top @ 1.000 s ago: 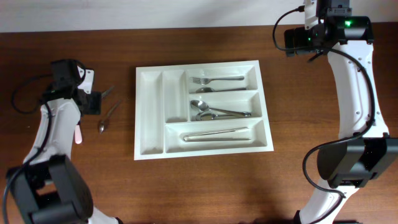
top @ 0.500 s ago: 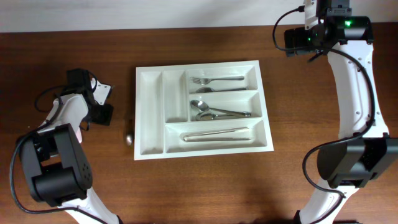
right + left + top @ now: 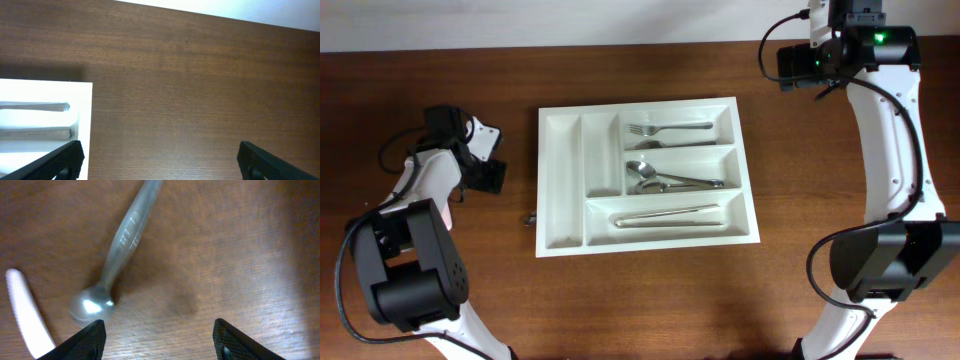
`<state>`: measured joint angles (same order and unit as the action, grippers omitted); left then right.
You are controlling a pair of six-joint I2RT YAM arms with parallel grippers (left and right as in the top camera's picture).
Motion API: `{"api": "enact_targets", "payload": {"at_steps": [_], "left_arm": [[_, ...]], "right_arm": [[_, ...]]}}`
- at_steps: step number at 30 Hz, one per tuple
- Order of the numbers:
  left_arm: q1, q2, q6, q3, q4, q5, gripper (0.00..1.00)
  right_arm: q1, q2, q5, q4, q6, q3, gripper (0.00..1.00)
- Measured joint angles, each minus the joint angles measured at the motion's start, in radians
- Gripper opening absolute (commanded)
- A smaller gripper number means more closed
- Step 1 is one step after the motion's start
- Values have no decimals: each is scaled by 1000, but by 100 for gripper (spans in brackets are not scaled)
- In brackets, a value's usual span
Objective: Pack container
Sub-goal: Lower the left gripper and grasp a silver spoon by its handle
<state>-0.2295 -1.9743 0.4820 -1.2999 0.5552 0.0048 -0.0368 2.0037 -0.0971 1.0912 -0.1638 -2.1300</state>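
Left pincer (image 3: pixel 159 330), apart and empty, swings in to the container's (image 3: pixel 560 180) 9 o'clock, spoon (image 3: pixel 114 265) still unpacked on the surface (image 3: pixel 240 255).

A dark brown wood-grain tabletop (image 3: pixel 650 300) fills the views, with a plain pale band (image 3: pixel 520 22) beyond its far edge. In the left wrist view a silvery metal spoon (image 3: pixel 118 254) lies flat on it, its bowl at lower left and its handle running up to the right. Near the bowl, not touching it, lies a white round-ended stick (image 3: pixel 24 311).
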Motion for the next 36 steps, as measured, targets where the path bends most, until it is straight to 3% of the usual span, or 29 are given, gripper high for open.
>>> {"api": "enact_targets", "payload": {"at_steps": [7,15,29,36], "left_arm": [[0,0,0,-132,-35,-28,71],[-38,-1,73,-144,-48,-62,69],[-93,-76,318,-144,-40,35,70],[-93,-77,372,-144,5,75,69]], "right_arm": [[0,0,0,0,0,0,99],[0,0,0,0,-1,0,99],[0,0,0,0,0,0,99],[0,0,0,0,-1,0,99]]}}
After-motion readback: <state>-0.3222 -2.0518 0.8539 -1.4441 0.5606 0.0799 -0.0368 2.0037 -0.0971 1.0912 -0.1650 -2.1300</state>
